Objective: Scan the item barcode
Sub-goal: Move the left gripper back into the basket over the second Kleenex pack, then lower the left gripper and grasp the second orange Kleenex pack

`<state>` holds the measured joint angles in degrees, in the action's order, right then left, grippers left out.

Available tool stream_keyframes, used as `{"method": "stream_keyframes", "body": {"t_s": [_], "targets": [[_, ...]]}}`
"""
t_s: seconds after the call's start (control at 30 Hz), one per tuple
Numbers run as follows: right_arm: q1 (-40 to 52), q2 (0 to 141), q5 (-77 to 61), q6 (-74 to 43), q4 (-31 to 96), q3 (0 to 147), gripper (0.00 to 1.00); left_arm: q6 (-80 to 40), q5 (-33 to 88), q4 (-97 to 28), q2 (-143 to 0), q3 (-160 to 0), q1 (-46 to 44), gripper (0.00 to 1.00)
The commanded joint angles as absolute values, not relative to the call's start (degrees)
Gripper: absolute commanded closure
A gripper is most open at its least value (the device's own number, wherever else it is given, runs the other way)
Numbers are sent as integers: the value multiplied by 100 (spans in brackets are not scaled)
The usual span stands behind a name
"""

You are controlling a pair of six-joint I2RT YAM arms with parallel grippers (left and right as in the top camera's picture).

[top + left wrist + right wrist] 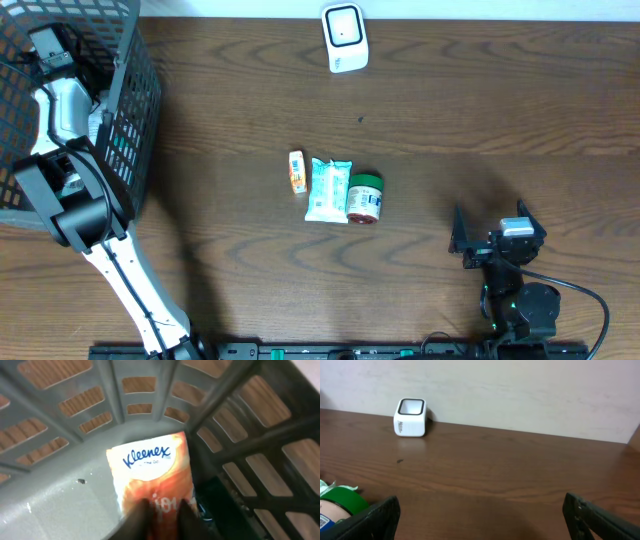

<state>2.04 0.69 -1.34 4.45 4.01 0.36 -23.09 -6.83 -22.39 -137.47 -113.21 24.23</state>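
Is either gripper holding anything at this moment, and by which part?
The left gripper pinches the Kleenex pack by the end away from its logo, inside the basket. The right gripper is open and holds nothing.

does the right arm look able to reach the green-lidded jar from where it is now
Probably yes: the right gripper is open and only bare table lies between it and the green-lidded jar; whether it stretches that far is a guess.

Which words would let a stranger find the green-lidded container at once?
Near the centre of the wooden table, an orange carton, a pale blue packet and the container lie in a row. The container is the rightmost, and only it has a green lid.
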Motion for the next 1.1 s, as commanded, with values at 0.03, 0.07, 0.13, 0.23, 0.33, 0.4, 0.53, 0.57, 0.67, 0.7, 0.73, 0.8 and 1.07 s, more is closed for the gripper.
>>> {"method": "stream_keyframes", "body": {"t_s": [0.03, 0.07, 0.13, 0.23, 0.33, 0.4, 0.53, 0.57, 0.67, 0.7, 0.73, 0.8, 1.07], "targets": [[143, 49, -156, 478, 421, 32, 1, -2294, -709, -2445, -13570, -11389, 2447, 93], [143, 49, -156, 478, 423, 32, 1, -2294, -711, -2482, -13526, -11389, 2447, 93], [143, 49, -156, 478, 421, 32, 1, -2294, -711, -2552, -13450, -11386, 2447, 92], [143, 49, -156, 478, 421, 32, 1, -2294, -709, -2620, -13316, -11389, 2447, 93], [143, 49, -156, 478, 421, 32, 1, -2294, -711, -2768, -13209, -11389, 2447, 92], [143, 49, -156, 478, 421, 32, 1, -2294, -711, -2873, -13150, -11389, 2447, 92], [143, 49, -156, 478, 421, 32, 1, -2296, -714, -3070, -12910, -11389, 2469, 93], [143, 49, -156, 478, 421, 32, 1, -2296, -714, -3133, -12816, -11389, 2469, 93], [143, 49, -156, 478, 421, 32, 1, -2296, -714, -3308, -12473, -11389, 2469, 93], [143, 49, -156, 478, 421, 32, 1, -2298, -714, -3358, -12333, -11389, 2469, 93], [143, 49, -156, 478, 421, 32, 1, -2300, -714, -3424, -12186, -11389, 2469, 93], [143, 49, -156, 478, 421, 32, 1, -2429, -714, -3581, -11880, -11389, 2469, 93], [143, 49, -156, 478, 421, 32, 1, -2982, -663, -4239, -10488, -11389, 2484, 92]]}}
